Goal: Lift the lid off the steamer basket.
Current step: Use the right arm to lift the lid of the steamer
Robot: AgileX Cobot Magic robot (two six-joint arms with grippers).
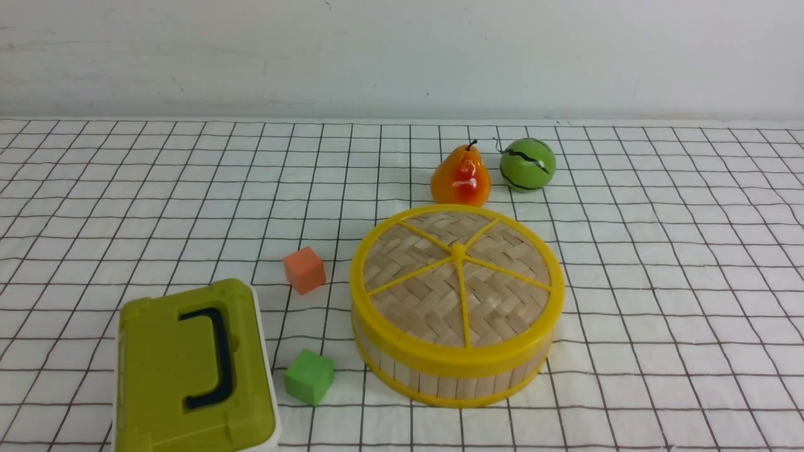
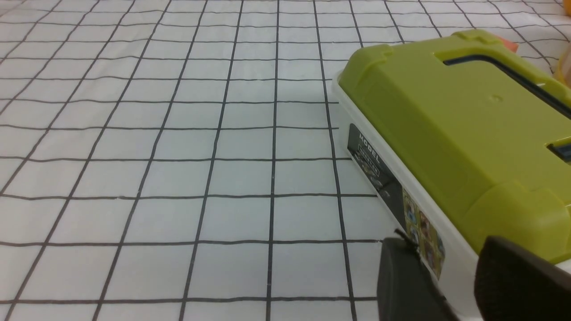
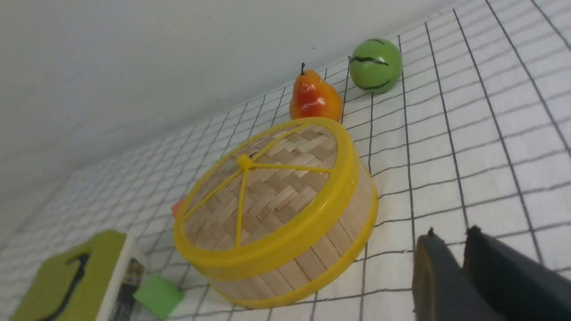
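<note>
The lid (image 1: 457, 276), woven tan bamboo with a yellow rim and spokes, sits flat on the steamer basket (image 1: 452, 383) at the table's centre-right. In the right wrist view the lid (image 3: 263, 191) and the basket's slatted wall (image 3: 343, 232) lie off to one side of my right gripper (image 3: 451, 232). That gripper hangs above bare cloth with its fingers almost together and nothing between them. My left gripper (image 2: 446, 243) hovers beside the olive-green box (image 2: 450, 129), its fingers apart and empty. Neither gripper shows in the front view.
The olive-green box (image 1: 188, 370) with a dark handle stands at the front left. An orange cube (image 1: 304, 269) and a green cube (image 1: 309, 376) lie just left of the basket. A pear (image 1: 460, 177) and a green ball (image 1: 527, 164) sit right behind it.
</note>
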